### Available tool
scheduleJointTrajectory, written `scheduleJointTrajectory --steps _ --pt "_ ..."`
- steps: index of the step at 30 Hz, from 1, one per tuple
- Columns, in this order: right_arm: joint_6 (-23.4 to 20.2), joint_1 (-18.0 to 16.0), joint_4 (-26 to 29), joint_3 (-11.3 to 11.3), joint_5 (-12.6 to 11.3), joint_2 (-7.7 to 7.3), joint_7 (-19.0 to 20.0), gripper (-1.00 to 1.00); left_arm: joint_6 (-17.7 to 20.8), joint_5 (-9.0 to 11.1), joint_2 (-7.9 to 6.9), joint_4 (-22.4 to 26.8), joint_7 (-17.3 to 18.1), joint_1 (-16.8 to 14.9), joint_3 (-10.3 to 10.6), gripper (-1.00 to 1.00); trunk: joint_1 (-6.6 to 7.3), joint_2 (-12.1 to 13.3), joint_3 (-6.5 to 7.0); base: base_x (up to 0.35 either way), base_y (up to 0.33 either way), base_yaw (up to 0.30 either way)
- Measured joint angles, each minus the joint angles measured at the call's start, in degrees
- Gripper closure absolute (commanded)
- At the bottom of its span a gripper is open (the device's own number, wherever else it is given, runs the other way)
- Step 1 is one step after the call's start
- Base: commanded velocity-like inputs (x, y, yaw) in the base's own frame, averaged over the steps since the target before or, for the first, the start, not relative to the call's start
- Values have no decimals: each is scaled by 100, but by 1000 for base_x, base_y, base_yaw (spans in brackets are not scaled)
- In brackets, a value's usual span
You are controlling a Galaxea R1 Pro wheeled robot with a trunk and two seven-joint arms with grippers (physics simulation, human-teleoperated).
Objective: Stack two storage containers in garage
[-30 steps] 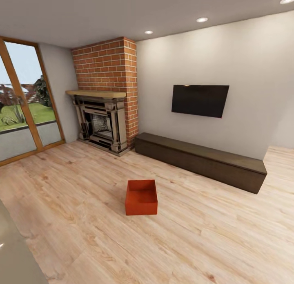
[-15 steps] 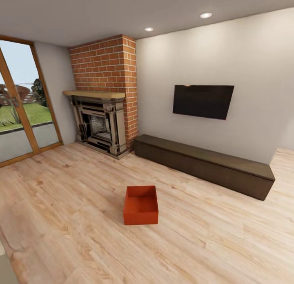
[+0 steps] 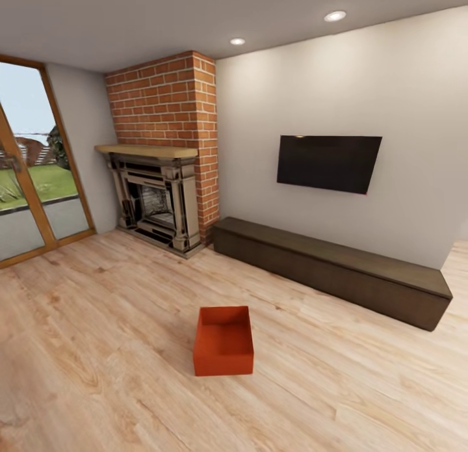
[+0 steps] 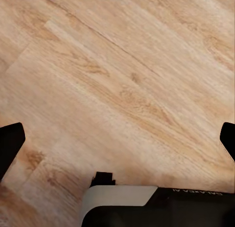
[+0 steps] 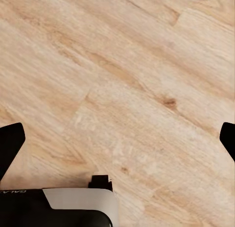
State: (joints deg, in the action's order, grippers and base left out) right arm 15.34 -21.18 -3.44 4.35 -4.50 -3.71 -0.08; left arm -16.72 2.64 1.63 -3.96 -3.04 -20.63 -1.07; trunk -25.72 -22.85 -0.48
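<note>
One orange-red storage container [image 3: 223, 341] sits by itself on the light wood plank floor [image 3: 97, 348] of the living room, open at the top with nothing inside it, its long sides running roughly away from the robot. It lies well out in the open, apart from everything along the walls. Beyond it, in the corner, a red brick chimney [image 3: 170, 94] rises to the ceiling over an ornate grey fireplace [image 3: 156, 201] with a pale wooden mantel. Just beside the fireplace a long dark low cabinet [image 3: 331, 268] runs along the pale wall, and a black TV [image 3: 328, 162] hangs above it. On the far left a wood-framed glass door [image 3: 29, 179] looks out on grass and sky, and two round lights are set in the ceiling. Down at the arms, the left hand [image 4: 117, 141] hangs over bare planks with its two dark fingertips [image 4: 10, 141] spread wide apart and nothing between them. The right hand [image 5: 117, 141] is the same, fingertips [image 5: 10, 139] far apart over bare wood, gripping nothing. Part of the robot's white and black body shows in each wrist view, close above the floor.
</note>
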Motion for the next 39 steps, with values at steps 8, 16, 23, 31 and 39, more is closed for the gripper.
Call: scheduleJointTrajectory --steps 8,16,23,31,39 --pt "0 0 0 1 -4 0 0 -100 0 0 -3 0 0 -1 0 -100 0 0 0 329 0 0" --pt "0 0 0 1 0 0 0 -100 0 0 2 0 0 -1 0 -100 0 0 0 329 0 0" --pt "0 0 1 2 3 0 0 -100 0 0 -1 0 0 -2 0 -100 0 0 0 328 0 0" --pt "0 0 0 2 9 0 0 -100 -13 0 0 0 0 -1 1 -100 -3 1 0 97 0 0" --pt "0 0 2 2 5 0 0 -100 -10 2 -8 0 0 -2 0 -100 0 0 0 163 0 0"
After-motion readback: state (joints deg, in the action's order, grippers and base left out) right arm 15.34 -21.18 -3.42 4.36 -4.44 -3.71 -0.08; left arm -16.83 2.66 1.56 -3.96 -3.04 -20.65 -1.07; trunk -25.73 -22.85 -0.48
